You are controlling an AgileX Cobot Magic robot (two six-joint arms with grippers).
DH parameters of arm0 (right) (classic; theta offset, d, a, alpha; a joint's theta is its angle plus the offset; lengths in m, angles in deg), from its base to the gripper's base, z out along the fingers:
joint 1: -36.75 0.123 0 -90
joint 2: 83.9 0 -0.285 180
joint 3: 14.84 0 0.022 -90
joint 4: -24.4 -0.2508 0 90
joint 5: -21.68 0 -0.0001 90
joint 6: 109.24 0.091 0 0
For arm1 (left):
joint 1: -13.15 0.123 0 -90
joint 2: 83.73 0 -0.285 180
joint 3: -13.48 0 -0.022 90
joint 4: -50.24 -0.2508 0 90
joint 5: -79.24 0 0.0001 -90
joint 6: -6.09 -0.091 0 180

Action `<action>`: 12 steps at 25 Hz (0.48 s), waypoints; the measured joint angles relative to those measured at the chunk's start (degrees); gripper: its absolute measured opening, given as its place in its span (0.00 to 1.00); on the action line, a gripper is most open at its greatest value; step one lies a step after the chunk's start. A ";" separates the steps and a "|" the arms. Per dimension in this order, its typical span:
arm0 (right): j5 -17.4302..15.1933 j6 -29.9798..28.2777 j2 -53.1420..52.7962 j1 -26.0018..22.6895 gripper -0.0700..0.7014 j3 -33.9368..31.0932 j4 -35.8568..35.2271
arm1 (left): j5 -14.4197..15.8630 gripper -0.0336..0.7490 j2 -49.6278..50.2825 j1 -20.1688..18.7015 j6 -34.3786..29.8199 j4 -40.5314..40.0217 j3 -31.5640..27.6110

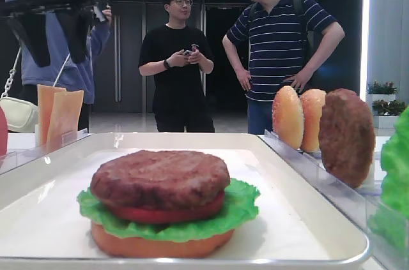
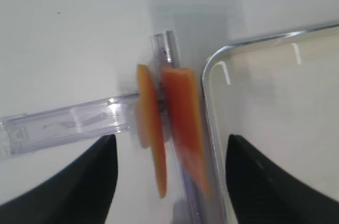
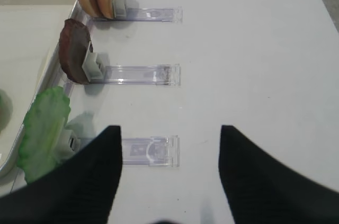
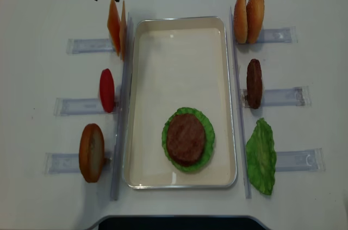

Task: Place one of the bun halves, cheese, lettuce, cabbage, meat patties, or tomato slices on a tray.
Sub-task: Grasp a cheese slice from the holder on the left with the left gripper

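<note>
Your left gripper (image 2: 167, 181) is hovering wide open, above the upright cheese (image 2: 183, 128) slices; their edges are not yet between its jaws.

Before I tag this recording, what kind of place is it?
Probably a public demo space or lobby: two men stand chatting behind the white table, where toy burger parts sit in clear holders around a tray.

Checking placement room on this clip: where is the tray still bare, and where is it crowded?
The tray's far half is bare, bordered by the cheese on the left and the bun halves on the right. Narrow strips remain beside the stacked burger. The near half is crowded by that stack, and holders hug both long rims.
</note>
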 joint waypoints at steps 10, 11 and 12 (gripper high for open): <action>0.00 0.00 0.00 0.00 0.63 0.00 0.00 | -0.94 0.66 2.49 -3.16 2.75 0.00 0.00; 0.00 0.00 0.00 0.00 0.63 0.00 0.00 | -0.99 0.66 2.70 -3.16 2.82 0.00 0.00; 0.00 0.00 0.00 0.00 0.63 0.00 0.00 | -0.99 0.66 2.92 -3.21 2.87 0.00 0.00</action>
